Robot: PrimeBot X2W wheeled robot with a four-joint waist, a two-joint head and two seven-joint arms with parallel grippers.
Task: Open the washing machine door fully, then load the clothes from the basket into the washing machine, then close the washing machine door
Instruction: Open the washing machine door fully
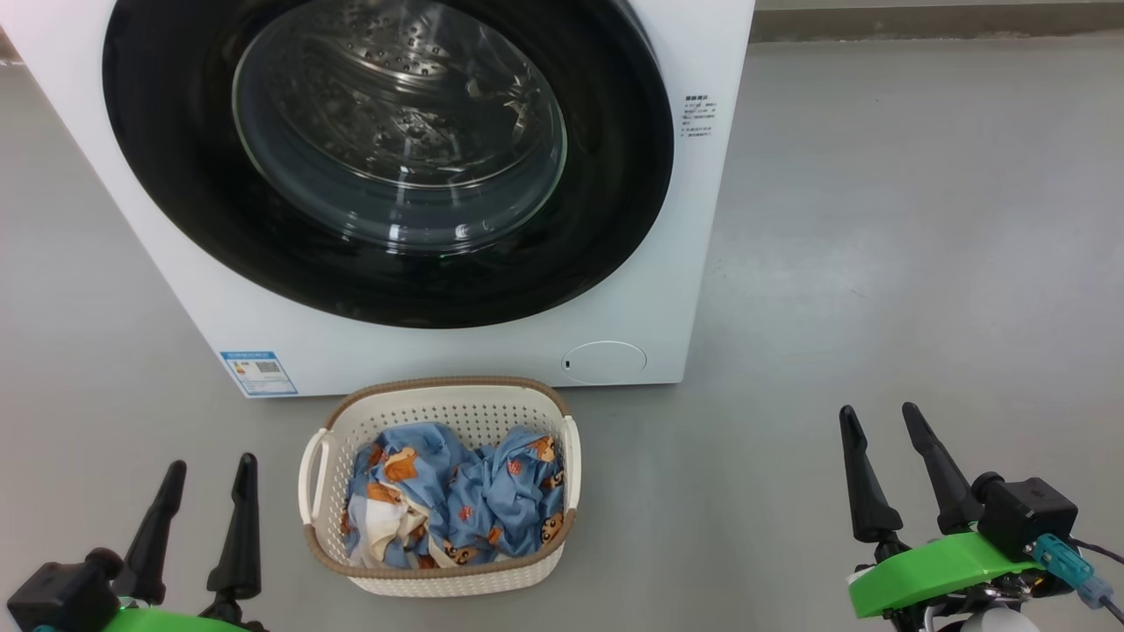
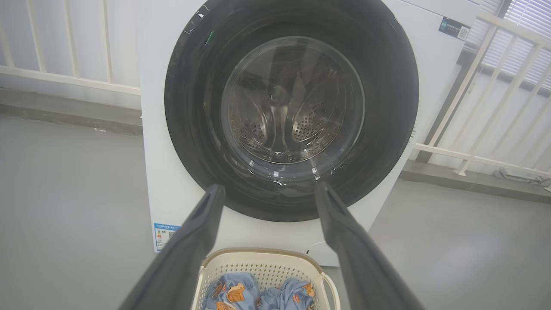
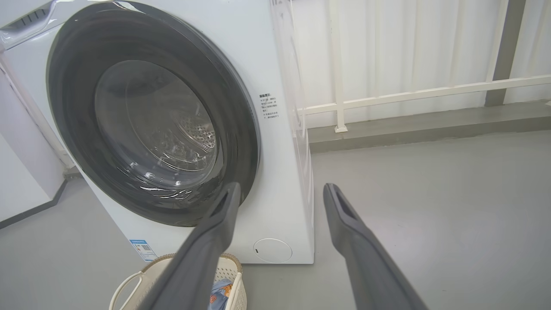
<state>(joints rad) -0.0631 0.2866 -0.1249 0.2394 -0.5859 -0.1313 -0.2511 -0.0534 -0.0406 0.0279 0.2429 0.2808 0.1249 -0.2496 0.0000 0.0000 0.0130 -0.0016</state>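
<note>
Sizing up the start: washing machine door (image 1: 391,149) is shut flush on the washing machine (image 1: 439,355), which stands on the floor (image 1: 878,219) straight ahead of the robot. Basket (image 1: 457,412) sits on the floor just in front of it, below the door, with the clothes (image 1: 457,500) piled inside. Left gripper (image 1: 213,463) and right gripper (image 1: 877,409) point forward either side of the basket, clear of it, fingers (image 1: 239,527) spread, nothing in them.

Handling, my read:
- Door is stiff and hinged, probably latched, so it wants a firm pull at the rim's outer edge on the side away from the hinge.
- Glossy black rim looks slippery. Hooking a finger behind the edge beats pinching the face. The glass bulge is no grip point.
- Clothes look light, soft and floppy. Pinch a raised fold near the top of the pile. Loose ends may trail and catch on the basket rim.
- Basket looks like light plastic and may slide or lift along with them.

Can't make out:
- Any handle, recess or hinge on the door, so the opening side is unknown.
- The machine's top, cut off in the head view.
- Fine detail inside the drum (image 1: 386,96), though it is empty. It shows through glass full of reflections.
- The bottom of the pile, hidden by the basket wall. One garment or several, can't tell.
- The near part of the basket, cut off at the bottom edge of both wrist views.
</note>
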